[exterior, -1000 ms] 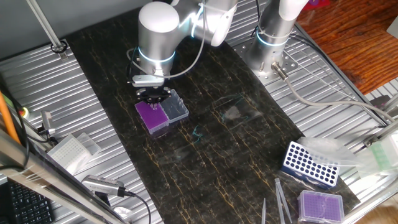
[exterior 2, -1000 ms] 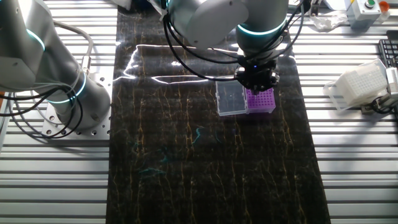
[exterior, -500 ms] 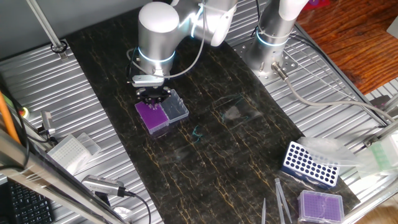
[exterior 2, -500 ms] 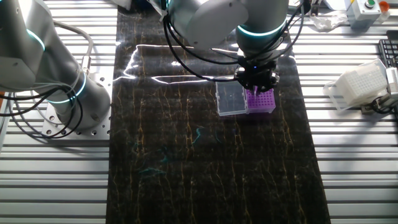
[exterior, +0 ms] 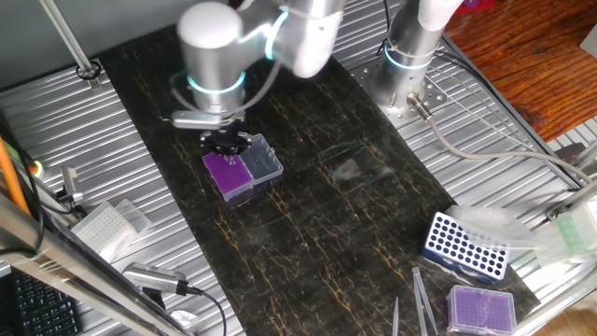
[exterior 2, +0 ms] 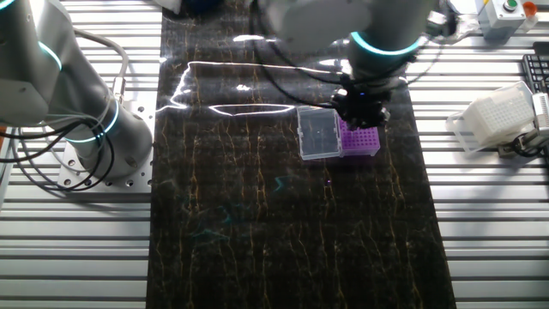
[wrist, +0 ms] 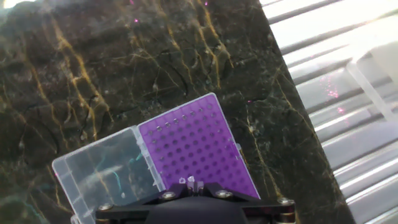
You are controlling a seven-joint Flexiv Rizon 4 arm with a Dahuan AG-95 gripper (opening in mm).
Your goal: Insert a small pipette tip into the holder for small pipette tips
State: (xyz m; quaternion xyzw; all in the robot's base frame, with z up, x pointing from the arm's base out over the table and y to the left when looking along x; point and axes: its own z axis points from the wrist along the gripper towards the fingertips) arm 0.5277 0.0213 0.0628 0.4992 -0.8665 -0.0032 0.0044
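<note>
The holder for small pipette tips [exterior: 227,174] is a small box with a vivid purple grid, its clear lid [exterior: 265,161] folded open beside it. It also shows in the other fixed view, holder [exterior 2: 361,141] and lid [exterior 2: 317,135]. My gripper [exterior: 228,147] [exterior 2: 361,113] hangs just above the purple grid's far edge. In the hand view the holder [wrist: 196,146] fills the middle. Two small clear pipette tip ends [wrist: 187,182] show right at my gripper [wrist: 194,188]. Most of each finger is hidden under the hand body. I cannot tell whether a tip is held or seated.
A blue rack with large holes [exterior: 466,245], a paler purple box [exterior: 481,307] and tweezers [exterior: 421,297] lie at the mat's near right. A white tip box [exterior: 104,224] [exterior 2: 497,116] rests on the slatted table. A second arm's base [exterior: 410,61] [exterior 2: 81,129] stands nearby.
The arm's upper body has swung sideways and is blurred with motion. The gripper has stayed over the holder. The thin white tip seen below the fingers earlier no longer shows in the other fixed view.
</note>
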